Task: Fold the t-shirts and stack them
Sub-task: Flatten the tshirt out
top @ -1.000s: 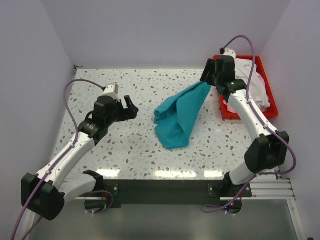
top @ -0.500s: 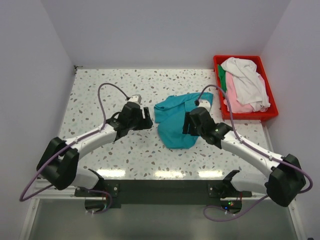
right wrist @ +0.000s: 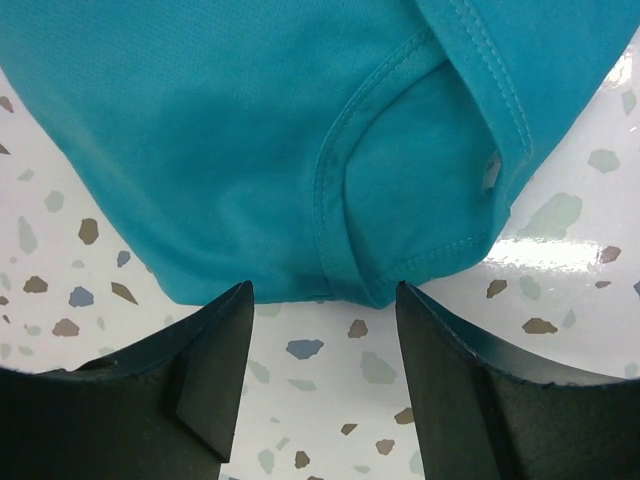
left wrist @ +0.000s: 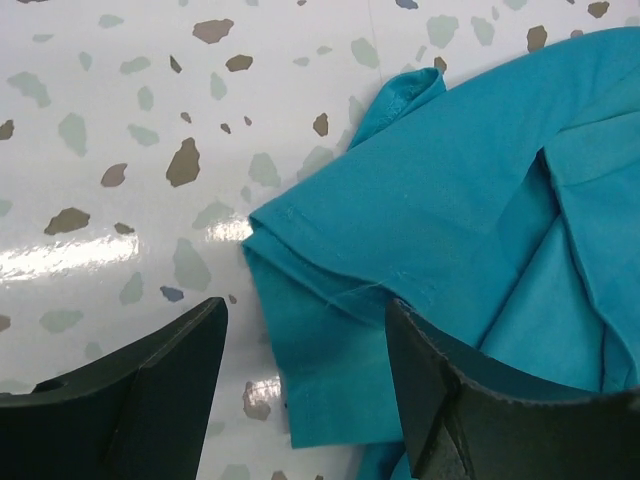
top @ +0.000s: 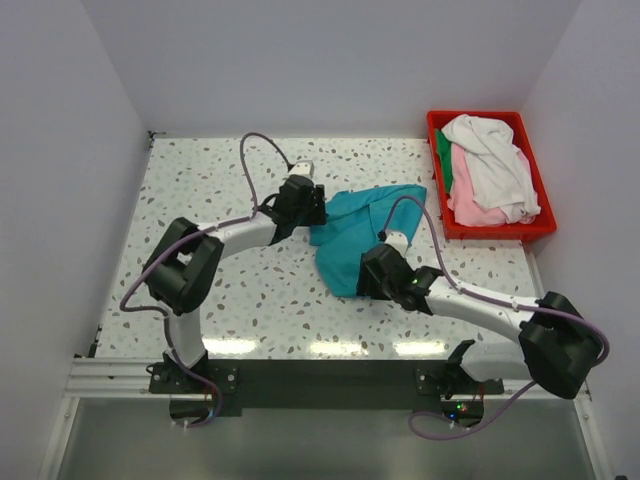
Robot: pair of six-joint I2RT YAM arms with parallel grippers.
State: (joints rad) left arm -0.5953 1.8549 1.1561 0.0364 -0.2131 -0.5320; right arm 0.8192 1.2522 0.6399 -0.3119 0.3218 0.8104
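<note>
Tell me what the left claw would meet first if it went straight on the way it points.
Probably the teal t-shirt: its folded corner lies right ahead of the left claw, between its open jaws. Height above the cloth is unclear.

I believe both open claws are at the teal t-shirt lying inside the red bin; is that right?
Not quite: the top view shows the teal t-shirt lying on the table, outside the red bin. The left claw and right claw are open at it.

Left end effector [top: 304, 206] and right end effector [top: 371, 275], both low, jaws wide apart.
</note>
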